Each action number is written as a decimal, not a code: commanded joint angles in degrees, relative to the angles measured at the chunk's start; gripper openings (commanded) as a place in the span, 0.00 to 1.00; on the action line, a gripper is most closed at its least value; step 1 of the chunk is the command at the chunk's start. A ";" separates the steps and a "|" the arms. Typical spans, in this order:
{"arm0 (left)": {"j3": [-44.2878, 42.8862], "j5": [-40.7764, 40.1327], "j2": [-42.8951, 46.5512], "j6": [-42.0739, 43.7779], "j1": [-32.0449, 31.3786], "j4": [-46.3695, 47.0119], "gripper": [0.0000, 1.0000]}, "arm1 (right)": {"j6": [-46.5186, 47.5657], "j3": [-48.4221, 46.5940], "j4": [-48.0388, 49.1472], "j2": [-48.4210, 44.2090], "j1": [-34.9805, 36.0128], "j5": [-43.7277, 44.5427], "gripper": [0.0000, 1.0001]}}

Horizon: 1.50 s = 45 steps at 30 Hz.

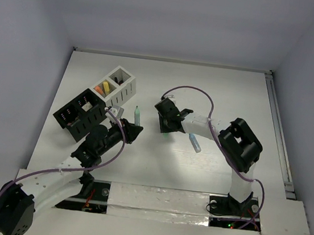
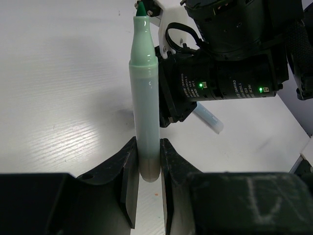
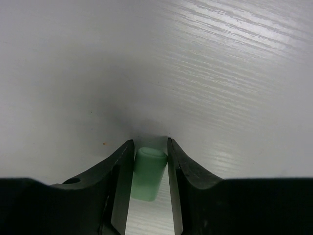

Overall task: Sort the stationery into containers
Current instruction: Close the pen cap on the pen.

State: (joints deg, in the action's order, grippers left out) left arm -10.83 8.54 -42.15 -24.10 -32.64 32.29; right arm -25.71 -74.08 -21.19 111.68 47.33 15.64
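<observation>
My left gripper (image 2: 149,147) is shut on the lower end of a pale green marker (image 2: 144,98), which stands upright with its dark green tip bare. From above, this marker (image 1: 137,115) rises from the left gripper (image 1: 133,129) just right of the containers. My right gripper (image 3: 149,143) points down at the table, its jaws shut on a small green cap (image 3: 147,174) resting on the surface. The top view shows the right gripper (image 1: 166,130) at mid-table. The white container (image 1: 126,94) holds orange and yellow pieces (image 1: 102,88). The black container (image 1: 90,122) sits beside it.
A light blue marker (image 1: 195,143) lies on the table beside the right arm; the left wrist view shows the blue marker (image 2: 210,120) under the right arm's wrist. The two arms are close together at mid-table. A rail (image 1: 278,132) runs along the table's right edge.
</observation>
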 commanded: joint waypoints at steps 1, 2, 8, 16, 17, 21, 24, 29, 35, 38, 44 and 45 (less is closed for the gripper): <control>0.02 0.17 0.93 0.02 0.12 1.98 0.00 | -1.27 0.52 -2.89 0.12 0.74 -1.49 0.36; 0.02 0.25 0.93 0.10 0.12 1.98 0.00 | -1.35 0.52 -2.89 -0.06 0.74 -1.49 0.36; 0.02 0.34 0.49 0.02 0.12 2.16 0.00 | -1.62 1.40 -1.49 -0.67 0.74 -2.45 0.33; 0.02 0.43 0.14 0.02 0.12 2.42 0.00 | -1.71 3.41 1.85 -3.30 0.74 -0.88 0.05; 0.02 0.52 -0.03 -0.07 0.12 2.51 0.00 | -1.71 4.03 2.64 -5.66 0.74 -0.53 0.05; 0.11 0.95 -0.56 -0.07 0.12 2.95 0.00 | -1.27 6.93 8.51 -12.95 0.74 1.50 0.04; 0.11 1.57 -1.35 -0.16 0.12 3.65 0.00 | -0.92 9.13 12.30 -18.31 0.74 1.94 0.03; 0.02 4.81 -3.72 0.19 0.12 5.58 0.00 | -0.65 10.54 17.57 -24.04 0.74 0.63 0.01; -0.42 8.60 -6.53 1.16 -1.63 8.93 0.00 | -1.97 10.10 24.94 -27.91 0.74 -1.31 0.00; -0.68 8.78 -7.85 1.60 -2.77 9.72 0.00 | -2.93 10.01 28.82 -28.18 0.74 -2.36 0.00; -1.47 9.04 -10.49 2.30 -4.62 10.77 0.00 | -3.55 7.73 32.09 -26.25 0.74 -4.65 0.00; -1.47 8.96 -10.76 2.30 -4.62 10.77 0.00 | -3.64 7.29 32.18 -25.38 0.74 -4.74 0.00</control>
State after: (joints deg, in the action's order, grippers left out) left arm -10.83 16.32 -52.40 -22.96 -36.60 38.57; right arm -28.53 -64.03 5.19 85.06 47.72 12.19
